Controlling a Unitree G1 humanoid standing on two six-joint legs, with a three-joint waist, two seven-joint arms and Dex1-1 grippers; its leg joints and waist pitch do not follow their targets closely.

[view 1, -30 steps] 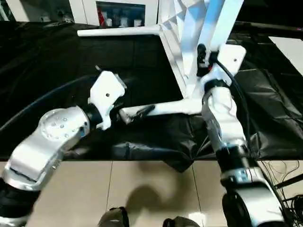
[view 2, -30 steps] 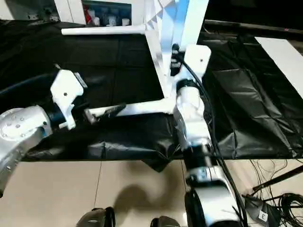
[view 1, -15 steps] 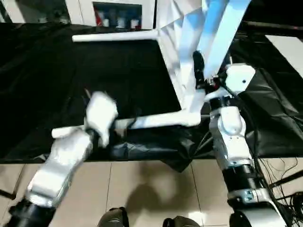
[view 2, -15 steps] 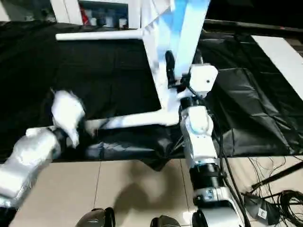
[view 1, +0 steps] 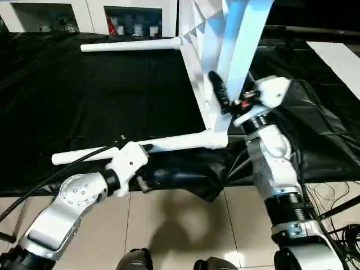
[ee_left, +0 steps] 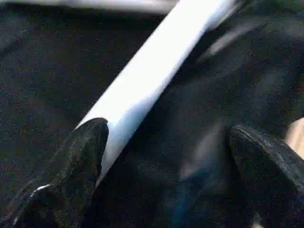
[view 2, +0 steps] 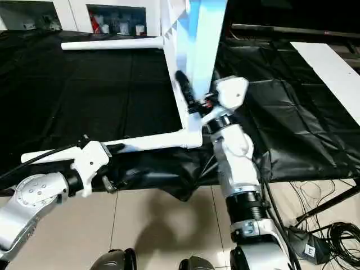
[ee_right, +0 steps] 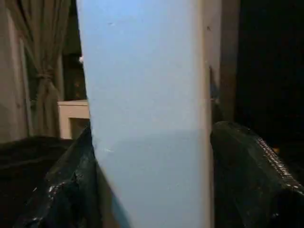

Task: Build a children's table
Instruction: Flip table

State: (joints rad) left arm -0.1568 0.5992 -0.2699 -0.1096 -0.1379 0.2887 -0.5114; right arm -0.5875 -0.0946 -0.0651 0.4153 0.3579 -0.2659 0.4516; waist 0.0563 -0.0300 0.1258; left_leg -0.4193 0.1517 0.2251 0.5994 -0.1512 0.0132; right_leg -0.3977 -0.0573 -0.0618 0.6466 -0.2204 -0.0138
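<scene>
Tabletop (view 1: 216, 34) is standing on edge on black sheeting (view 1: 84, 95); two legs are sticking out sideways to robot's L: far leg (view 1: 129, 46) and near leg (view 1: 169, 143). R gripper (ee_right: 152, 190) is straddling tabletop's upright edge (ee_right: 142, 95), fingers hugging both sides. L gripper (ee_left: 166, 156) is gaping wide beside near leg, gripping nothing; one finger (ee_left: 80, 161) is overlapping it.

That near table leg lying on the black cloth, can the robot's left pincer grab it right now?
Probably yes. The left pincer is wide open right beside the near leg, one finger against the tube, and nothing sits between them.
</scene>
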